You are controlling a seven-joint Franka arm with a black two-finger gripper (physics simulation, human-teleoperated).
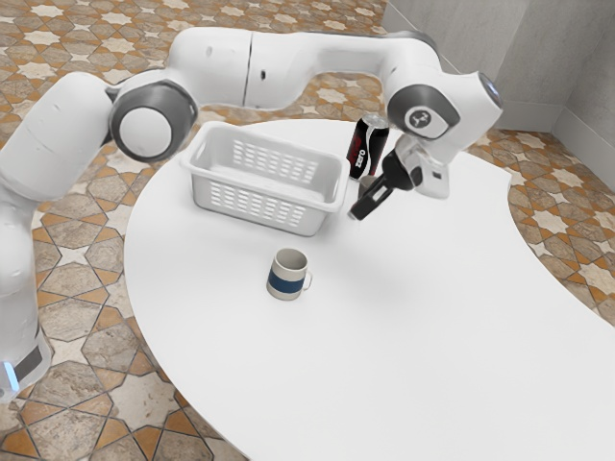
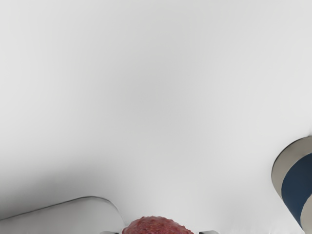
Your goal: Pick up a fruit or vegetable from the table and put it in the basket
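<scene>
the gripper [image 1: 356, 213] is right of centre in the upper half of the exterior view, slanting down toward the lower left, and seems to be pinching a red, bumpy fruit [image 2: 157, 226]. that fruit is at the bottom centre of the wrist view, with a grey fingertip at each side of it; contact is hard to be sure of there, but it looks gripped, the gap only about as wide as the fruit. so the step in hand, i judge, is the carry: picked up, not yet in the basket.

the basket [image 1: 312, 219] is just beside the gripper, toward the exterior view's left, upright with its mouth open. the next move calls for enough height to clear the rim, then a shift over the mouth, a lowering and a release. too low a path could knock the near corner.

farther out, a dark can [image 1: 367, 149] stands behind the gripper, and a blue-banded mug [image 1: 288, 274] is near the middle of the desk [image 1: 404, 317].
</scene>
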